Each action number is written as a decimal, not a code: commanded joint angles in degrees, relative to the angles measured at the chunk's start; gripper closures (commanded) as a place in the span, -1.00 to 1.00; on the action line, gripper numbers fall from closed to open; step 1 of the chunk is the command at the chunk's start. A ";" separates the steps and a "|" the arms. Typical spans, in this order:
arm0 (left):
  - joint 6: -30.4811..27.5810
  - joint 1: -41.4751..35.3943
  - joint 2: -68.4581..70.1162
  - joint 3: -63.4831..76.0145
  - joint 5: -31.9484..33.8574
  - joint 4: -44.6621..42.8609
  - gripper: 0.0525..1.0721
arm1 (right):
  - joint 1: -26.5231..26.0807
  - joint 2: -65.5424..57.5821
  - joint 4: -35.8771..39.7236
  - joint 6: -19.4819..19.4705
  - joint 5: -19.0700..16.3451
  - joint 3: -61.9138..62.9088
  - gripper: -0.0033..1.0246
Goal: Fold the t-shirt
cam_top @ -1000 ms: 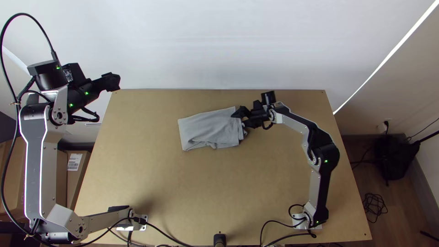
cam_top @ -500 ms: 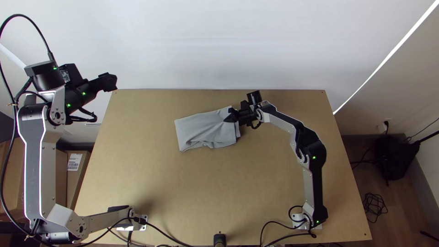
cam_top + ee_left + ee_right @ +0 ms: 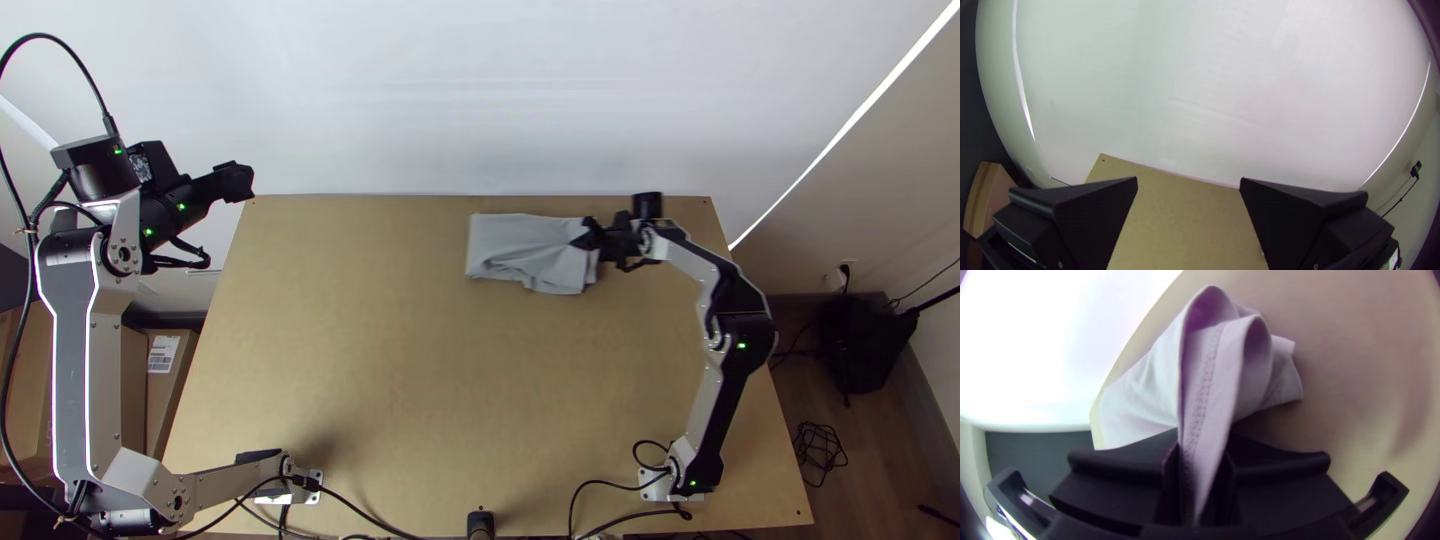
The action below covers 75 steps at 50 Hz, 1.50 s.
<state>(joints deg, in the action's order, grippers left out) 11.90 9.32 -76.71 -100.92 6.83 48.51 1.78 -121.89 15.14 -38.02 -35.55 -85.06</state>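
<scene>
Right gripper (image 3: 585,236) had the bunched t-shirt's (image 3: 515,250) end pinched tight

Shirt was near the worktop's (image 3: 400,400) far edge, loads of room nearside; left gripper's (image 3: 242,182) fingers were spread.

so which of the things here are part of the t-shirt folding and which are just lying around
For the folding:
- grey t-shirt, its edge pinched in the right gripper
- left gripper, open, off the table's far left corner

Just lying around:
- cardboard boxes left of the table
- tangled cable on the floor at right
</scene>
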 commanded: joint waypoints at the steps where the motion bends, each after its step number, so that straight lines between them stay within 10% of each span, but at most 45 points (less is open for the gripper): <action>1: -0.65 -0.53 1.30 0.38 0.55 -0.08 -0.92 | -7.05 4.81 -1.25 1.72 1.45 4.11 0.96; 20: -0.21 -2.82 1.91 1.70 1.26 -0.44 -0.92 | -31.40 7.10 -1.25 4.27 4.09 6.31 0.92; 27: -0.30 -3.35 1.91 2.05 1.52 -0.61 -0.92 | -35.53 9.39 -0.63 6.91 4.96 6.92 -0.91; 44: -0.74 -2.82 2.35 1.26 2.57 -1.14 -0.92 | -35.53 25.29 -9.69 16.93 26.06 11.93 -0.92; 60: -1.88 -2.82 10.88 5.48 1.08 -8.52 -0.92 | -23.14 63.44 -11.80 33.10 30.98 19.23 -0.92; 75: -2.58 -2.82 32.06 30.17 1.08 -25.40 -0.92 | -10.92 92.88 -18.30 33.98 38.45 20.90 -0.92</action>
<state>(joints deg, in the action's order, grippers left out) 10.44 6.33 -51.86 -78.54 8.27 27.55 -10.35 -34.63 -2.87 -5.21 1.74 -65.82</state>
